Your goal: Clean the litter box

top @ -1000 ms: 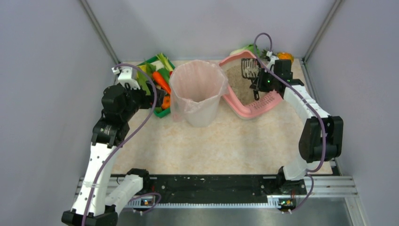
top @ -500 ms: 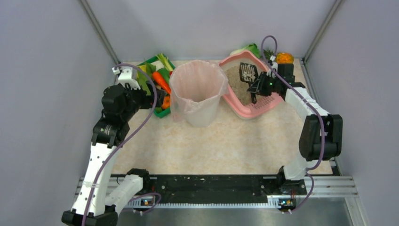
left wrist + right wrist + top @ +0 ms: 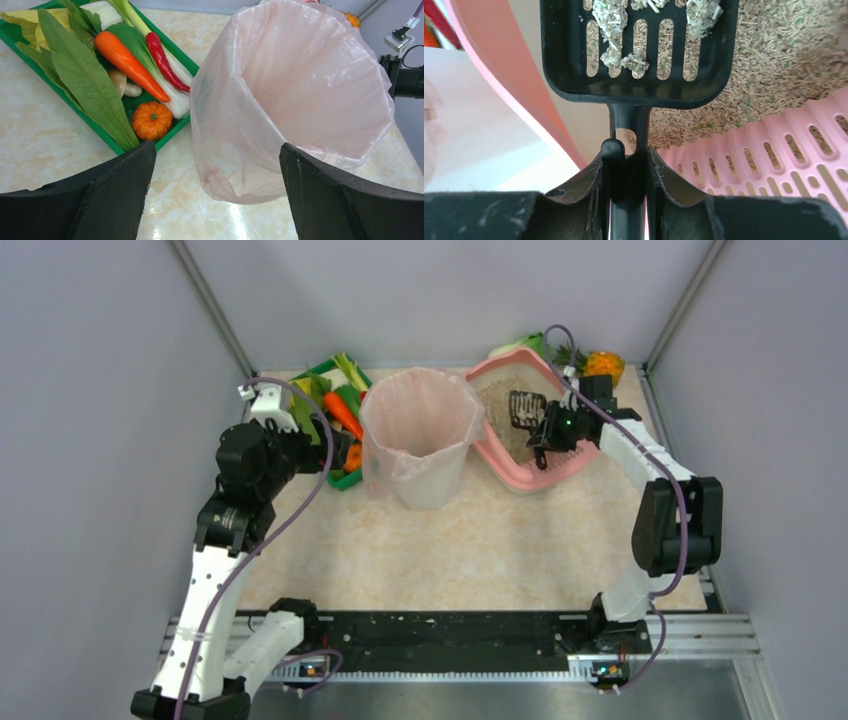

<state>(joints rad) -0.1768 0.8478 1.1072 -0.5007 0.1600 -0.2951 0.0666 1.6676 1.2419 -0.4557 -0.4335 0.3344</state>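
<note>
Clumps point(image 3: 611, 20) sit in the scoop point(image 3: 639, 55), clenched in the jaws of the right gripper point(image 3: 628, 165). Carry it level to the bin point(image 3: 418, 455). The left gripper point(image 3: 216, 150) waits released.

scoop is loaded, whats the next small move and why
Probably swing the scoop left over the pink-lined bin, keeping it level: the right gripper is shut on its handle, clumps sit on its blade, and it hangs above the litter box.

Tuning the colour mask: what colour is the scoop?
The scoop is black, with slots in its base. It shows best in the right wrist view.
</note>
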